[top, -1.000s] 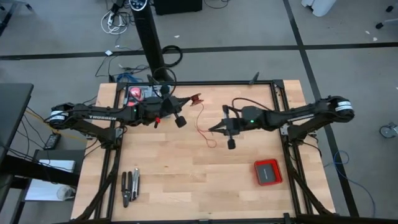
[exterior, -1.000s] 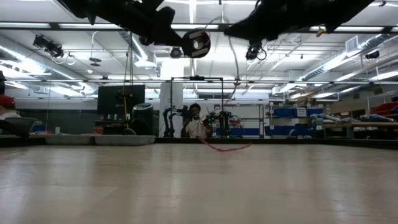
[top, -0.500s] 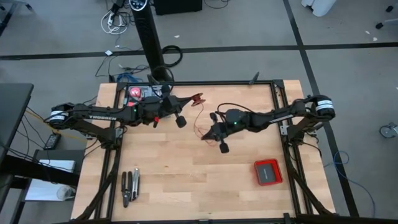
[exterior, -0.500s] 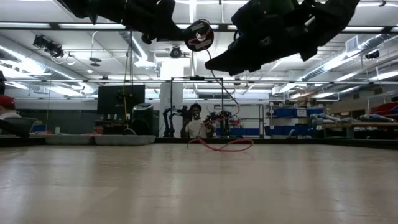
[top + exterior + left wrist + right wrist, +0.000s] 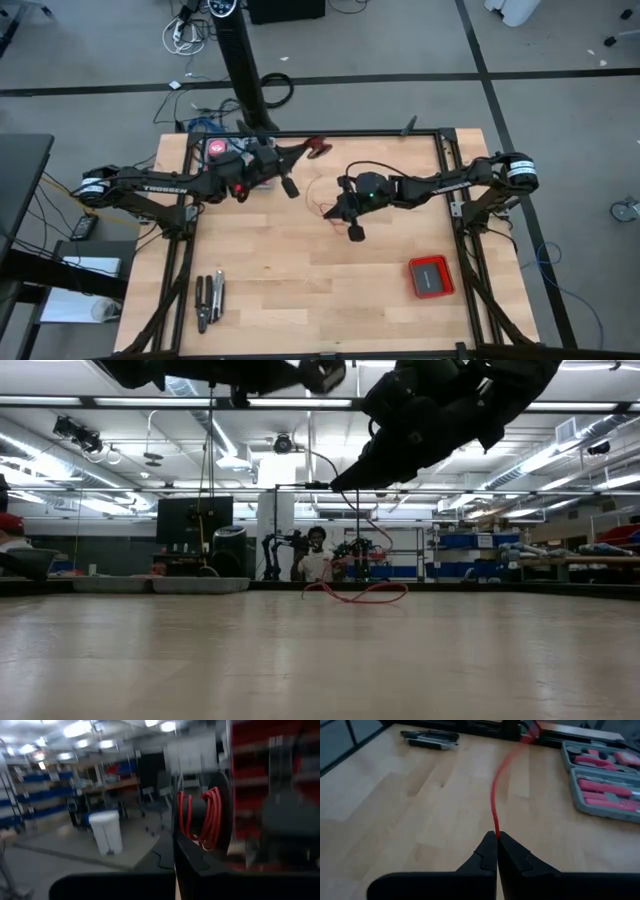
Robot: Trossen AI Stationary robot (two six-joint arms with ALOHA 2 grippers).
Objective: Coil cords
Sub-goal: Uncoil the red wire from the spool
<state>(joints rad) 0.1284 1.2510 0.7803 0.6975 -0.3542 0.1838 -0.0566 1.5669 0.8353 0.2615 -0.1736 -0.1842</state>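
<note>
The cord is one thin red wire. Part of it is wound on a small black spool, which sits at the tips of my shut left gripper, high over the table's far middle. The spool shows at the top of the low view. From there the wire runs down to my right gripper, which is shut on it above the table's middle. A slack loop lies on the wood. My left gripper holds the black spool at its fingertips; the fingers cover the exact place of contact. The red coil stands just past the tips. The spool is lifted clear, well above the table. My right gripper pinches a single strand of the red wire between its two fingertips. The fingers come from the table's right, slanting down. The wire runs on past the tips toward the far side, above the wood.
A flat red box lies near the right front. Dark pliers lie at the left front. An open grey tool case with red-handled tools sits at the far left corner. Bare wood lies between them.
My left gripper has tipped upward, carrying the spool higher and toward the far edge. My right gripper has gone down and toward the table's left with the wire pinched. The wire's slack loop on the table has spread wider.
</note>
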